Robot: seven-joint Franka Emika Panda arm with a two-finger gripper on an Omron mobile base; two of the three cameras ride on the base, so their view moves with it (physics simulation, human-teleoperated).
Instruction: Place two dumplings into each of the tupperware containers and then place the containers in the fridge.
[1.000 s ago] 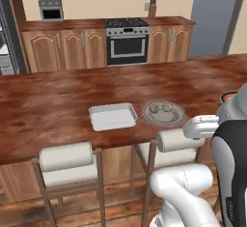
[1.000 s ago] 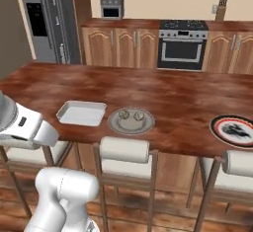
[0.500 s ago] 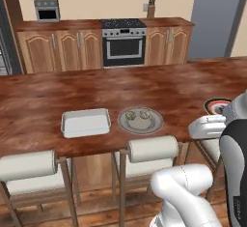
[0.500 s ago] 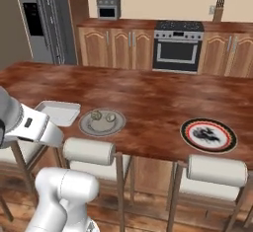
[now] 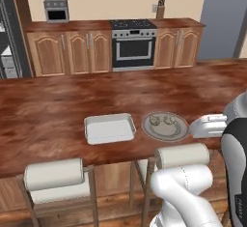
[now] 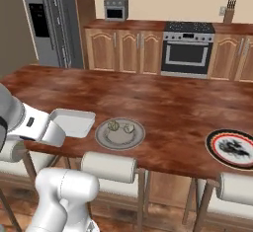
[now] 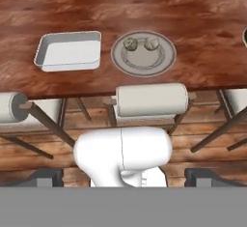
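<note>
Two dumplings [image 5: 155, 120] [image 5: 169, 120] lie side by side on a round grey plate [image 5: 165, 132] near the counter's front edge. To its left stands a white rectangular tupperware container [image 5: 109, 128], nothing in it. From the right base the dumplings [image 6: 113, 125] show on the same plate [image 6: 120, 138], next to the container [image 6: 73, 122]. The fridge [image 6: 47, 23] stands tall at the back left. My gripper [image 7: 123, 178] is open, fingertips [image 7: 46, 177] wide apart, held back from the counter above the stools. Ahead of it are the container [image 7: 69, 50] and the dumplings [image 7: 130, 43].
A round plate with a dark striped rim [image 6: 231, 147] sits far right on the counter. White-cushioned stools [image 5: 54, 174] [image 5: 183, 156] line the counter's near side. A steel oven [image 5: 133, 47] and wooden cabinets run along the back wall.
The whole scene has slid sideways in both base views, so the base has driven. Tray, plate and dumplings keep their places on the counter. The gripper stays open.
</note>
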